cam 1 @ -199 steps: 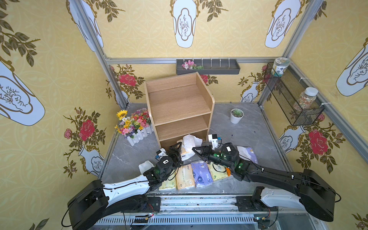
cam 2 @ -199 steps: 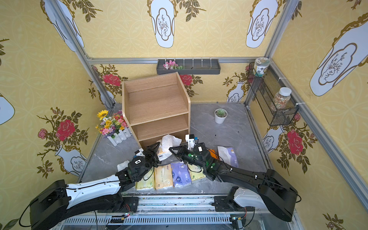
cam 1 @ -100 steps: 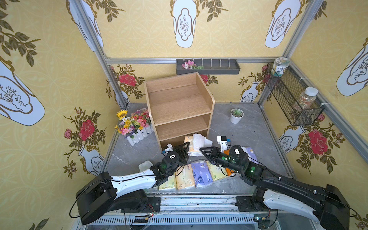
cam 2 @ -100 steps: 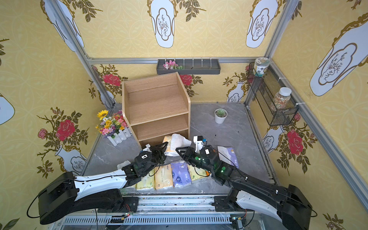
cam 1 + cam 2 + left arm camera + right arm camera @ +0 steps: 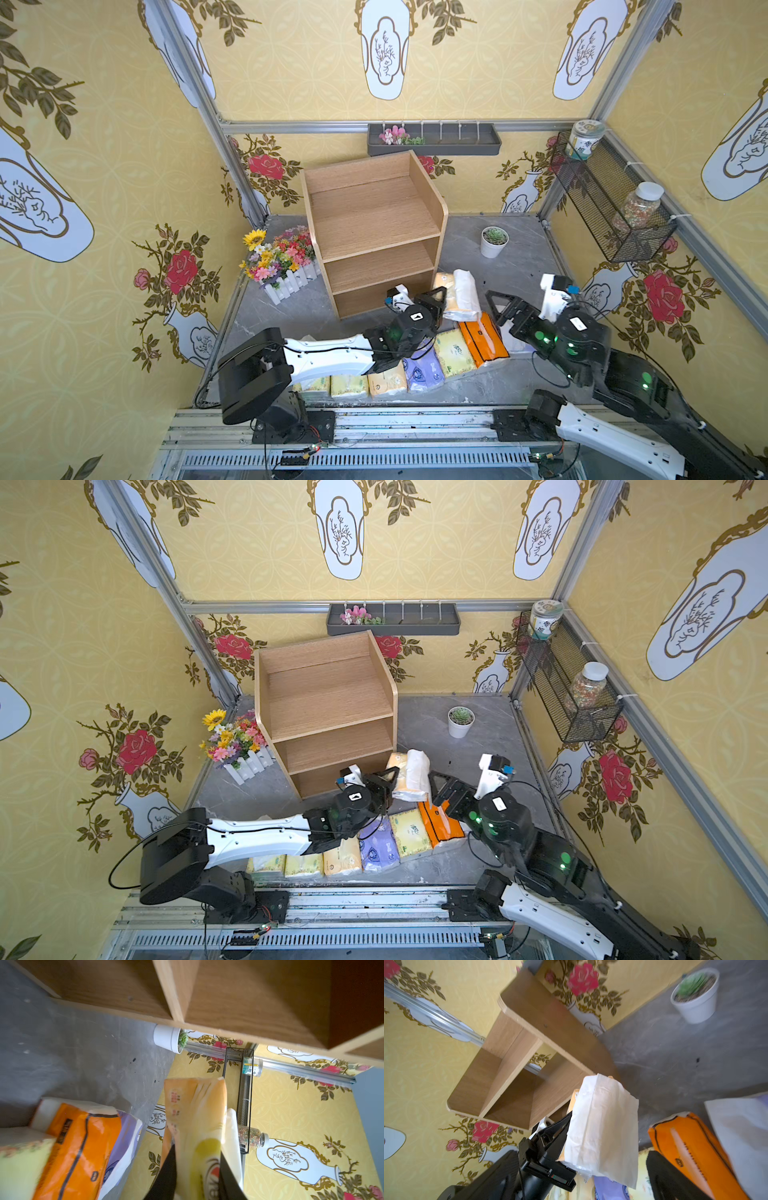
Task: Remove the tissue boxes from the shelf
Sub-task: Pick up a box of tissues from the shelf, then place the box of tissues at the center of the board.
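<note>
Left hand (image 5: 445, 297) clamped on a cream tissue pack (image 5: 463, 291) by the shelf (image 5: 374, 232), right hand (image 5: 500, 309) splayed beside it; grey worktop (image 5: 519, 266), floral walls (image 5: 291, 62).

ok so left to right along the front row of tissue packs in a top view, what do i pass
pale yellow pack → second yellow pack → cream pack → lavender pack → green-yellow pack → orange pack

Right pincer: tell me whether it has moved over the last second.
Yes. The right pincer has drawn away from the shelf's front corner, rightward in both top views toward the wall with the wire basket, and stands open.
</note>
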Motion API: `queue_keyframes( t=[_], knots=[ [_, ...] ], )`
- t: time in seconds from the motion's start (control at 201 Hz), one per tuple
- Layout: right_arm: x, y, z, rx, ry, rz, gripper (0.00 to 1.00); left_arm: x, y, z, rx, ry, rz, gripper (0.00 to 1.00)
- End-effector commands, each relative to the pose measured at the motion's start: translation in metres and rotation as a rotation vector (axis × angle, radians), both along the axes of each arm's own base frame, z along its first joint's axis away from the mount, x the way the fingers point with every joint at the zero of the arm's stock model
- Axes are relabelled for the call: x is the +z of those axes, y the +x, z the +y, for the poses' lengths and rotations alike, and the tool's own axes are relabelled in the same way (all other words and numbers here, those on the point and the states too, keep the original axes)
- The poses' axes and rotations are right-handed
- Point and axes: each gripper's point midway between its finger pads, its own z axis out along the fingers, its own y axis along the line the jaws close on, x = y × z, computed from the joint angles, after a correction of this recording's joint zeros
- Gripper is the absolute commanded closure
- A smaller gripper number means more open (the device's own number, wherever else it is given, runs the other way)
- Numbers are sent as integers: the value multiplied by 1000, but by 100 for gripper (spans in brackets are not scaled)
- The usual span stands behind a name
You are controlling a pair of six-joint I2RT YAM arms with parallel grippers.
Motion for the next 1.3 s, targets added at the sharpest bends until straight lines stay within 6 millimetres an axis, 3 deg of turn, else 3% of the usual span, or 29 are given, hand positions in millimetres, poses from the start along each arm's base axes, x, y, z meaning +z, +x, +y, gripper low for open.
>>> queue_keyframes(
  t=[0.0,0.149,0.304,0.488,0.613,0.812,1.165,1.22,1.3],
  knots=[
    [8,-5,-47,-143,-137,-54,1,-12,16,-15,41,187,-50,77],
    [31,-14,-63,-157,-102,-130,1,-15,39,-50,73,299,-88,77],
    [31,-16,-63,-139,-120,-113,1,-32,65,-80,73,378,-82,76],
    [36,-24,-81,-175,-115,-134,1,-57,90,-102,77,464,-64,75],
    [36,-27,-85,-179,-105,-140,1,-75,105,-109,88,495,-46,74],
    [16,-23,-69,-142,-84,-91,1,-101,124,-119,90,539,-4,74],
    [9,-23,-69,-145,-76,-84,2,-150,128,-113,95,575,127,75],
    [8,-23,-68,-145,-76,-81,1,-153,127,-112,95,577,136,72],
    [6,-23,-69,-148,-69,-81,2,-151,128,-113,91,584,126,58]
  ],
)
